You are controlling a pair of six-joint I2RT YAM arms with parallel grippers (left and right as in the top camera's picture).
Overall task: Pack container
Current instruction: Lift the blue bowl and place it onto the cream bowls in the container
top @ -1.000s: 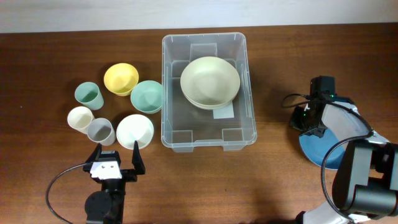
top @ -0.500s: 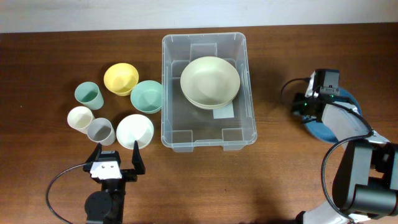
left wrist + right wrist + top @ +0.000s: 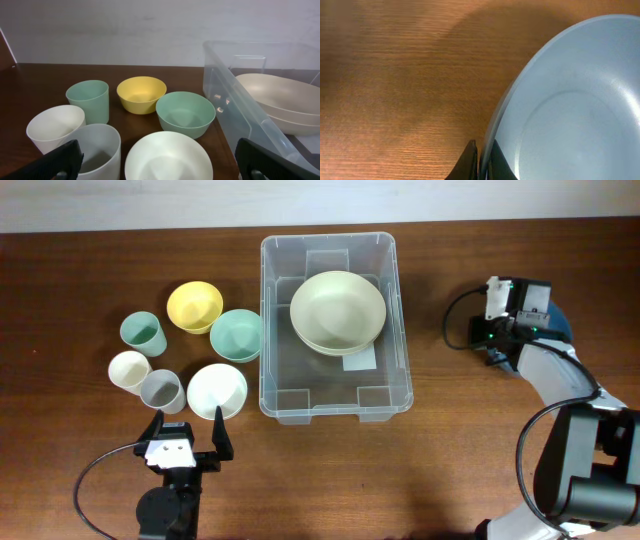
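Brown wood of the worktop (image 3: 80, 260) is carrying everything, and the clear container (image 3: 335, 413) is sitting at its middle, holding two nested cream bowls (image 3: 337, 308) toward its far end while its near half is lying bare. Well apart on the right, the right tool (image 3: 482, 162) is pinching a pale blue plate (image 3: 570, 110), jaws closed on its rim. The step in hand seems to be bringing this plate over. The next move is calling for a lift over the container's wall and a level release. On the left, a white bowl (image 3: 217, 389), green bowl (image 3: 236, 333), yellow bowl (image 3: 195, 305), green cup (image 3: 143, 332), cream cup (image 3: 129, 369) and grey cup (image 3: 161, 390) are waiting near the left tool (image 3: 187, 420), which is standing wide open, holding nothing.
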